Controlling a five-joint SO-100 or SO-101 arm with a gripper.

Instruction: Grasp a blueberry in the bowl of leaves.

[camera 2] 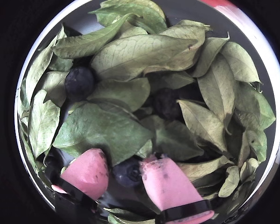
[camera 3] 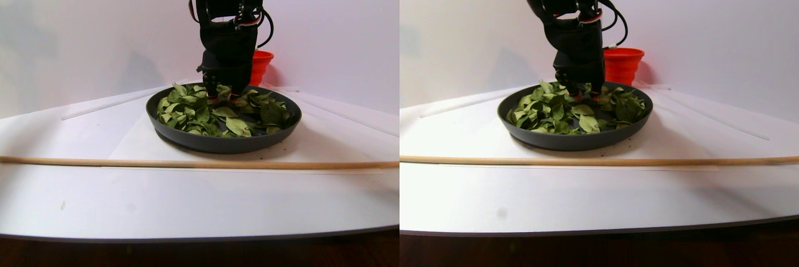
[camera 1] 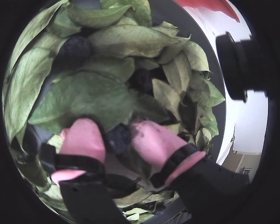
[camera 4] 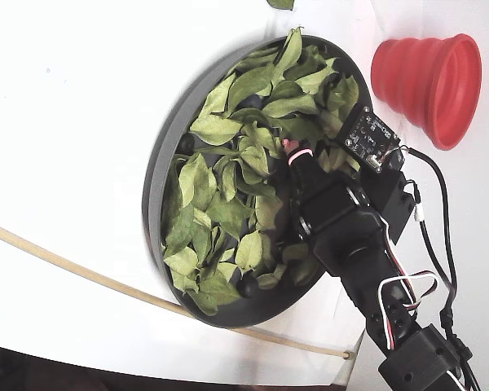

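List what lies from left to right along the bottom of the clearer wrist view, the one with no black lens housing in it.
Bowl rim → left pink fingertip → blueberry sitting between the jaws → right pink fingertip → leaves piled toward the right rim.

Two fisheye wrist views look close down past the pink fingertips (camera 2: 165, 179) into the leaves (camera 2: 130, 51). Stereo pair view sits low at table level, side-on to the bowl (camera 3: 221, 141). Fixed view looks down, rotated sideways; all share the bowl.
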